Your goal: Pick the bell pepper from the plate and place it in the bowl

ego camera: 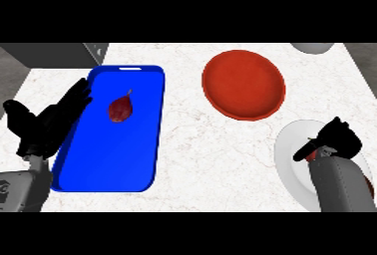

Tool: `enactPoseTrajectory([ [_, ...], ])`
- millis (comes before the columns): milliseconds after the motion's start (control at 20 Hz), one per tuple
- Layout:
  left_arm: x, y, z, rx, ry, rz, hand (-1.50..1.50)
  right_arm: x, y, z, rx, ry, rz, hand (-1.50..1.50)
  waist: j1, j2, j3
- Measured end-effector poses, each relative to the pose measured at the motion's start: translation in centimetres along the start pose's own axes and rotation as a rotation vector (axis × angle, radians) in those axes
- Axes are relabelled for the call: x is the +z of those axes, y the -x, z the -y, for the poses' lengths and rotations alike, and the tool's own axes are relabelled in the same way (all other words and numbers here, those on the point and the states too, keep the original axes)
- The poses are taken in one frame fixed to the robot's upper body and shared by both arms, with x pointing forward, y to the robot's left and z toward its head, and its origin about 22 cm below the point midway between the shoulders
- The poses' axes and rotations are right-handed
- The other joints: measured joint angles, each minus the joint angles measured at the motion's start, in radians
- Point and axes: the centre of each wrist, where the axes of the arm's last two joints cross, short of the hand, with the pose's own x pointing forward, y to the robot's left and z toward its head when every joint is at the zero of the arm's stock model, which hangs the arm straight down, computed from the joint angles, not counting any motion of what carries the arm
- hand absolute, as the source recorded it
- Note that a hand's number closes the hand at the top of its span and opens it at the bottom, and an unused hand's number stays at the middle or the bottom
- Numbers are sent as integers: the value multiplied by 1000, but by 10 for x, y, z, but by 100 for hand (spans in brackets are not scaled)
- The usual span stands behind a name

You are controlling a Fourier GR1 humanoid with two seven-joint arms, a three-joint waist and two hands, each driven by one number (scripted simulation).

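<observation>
A white plate (288,149) lies at the right of the counter. My right hand (340,137) is over it, fingers and thumb curled round the red bell pepper (313,155), of which only a small patch shows beside the thumb. I cannot tell whether the pepper still rests on the plate. The red bowl (244,84) stands up and left of the plate, apart from the hand, with nothing in it. My left hand (46,124) rests open at the left edge, fingers up, overlapping the rim of a blue tray.
A long blue tray (110,164) lies left of centre with a dark red, pointed vegetable (120,108) in its upper half. A grey rounded object (313,47) shows at the top right edge. A grey block (96,50) sits at the top left.
</observation>
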Motion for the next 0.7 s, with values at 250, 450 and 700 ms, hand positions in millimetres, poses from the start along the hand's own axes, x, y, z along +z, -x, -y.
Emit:
enactPoseTrajectory([
  [250,3,1,3,5,-3,0,0,-6,7,-10,-6,-9,11,150,0,-3,-3],
  [450,7,-1,2,6,3,1,0,-12,3,-5,-1,39,49,150,2,-3,-3],
  [700,5,3,-2,2,5,5,0,-13,8,-11,-10,79,82,150,0,-6,-6],
])
